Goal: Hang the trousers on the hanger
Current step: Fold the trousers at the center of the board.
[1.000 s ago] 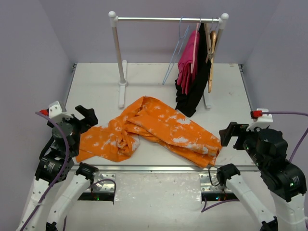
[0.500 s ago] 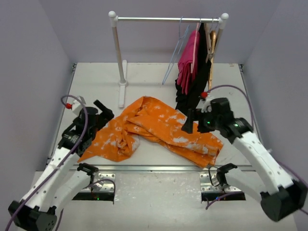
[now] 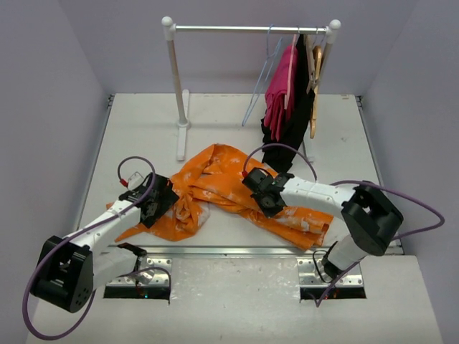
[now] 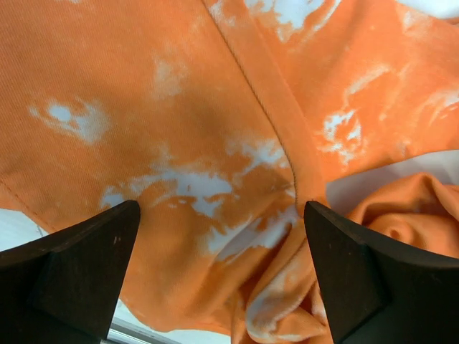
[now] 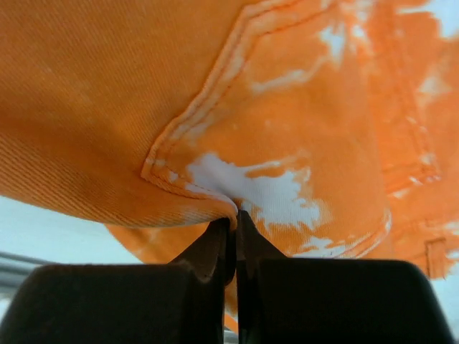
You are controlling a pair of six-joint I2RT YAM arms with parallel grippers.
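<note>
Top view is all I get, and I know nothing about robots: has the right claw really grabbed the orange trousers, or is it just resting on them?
Observer: Grabbed. The right wrist view shows the right gripper shut, pinching a fold of the trousers at a stitched pocket corner.
Operator: And the left one?
Observer: The left gripper is open, its fingers wide apart over flat cloth, with nothing pinched.
Operator: Is anything bunched up near it?
Observer: Yes, a rumpled lump of cloth sits beside the finger on the right of that view, with a patch of bare table next to it.
</note>
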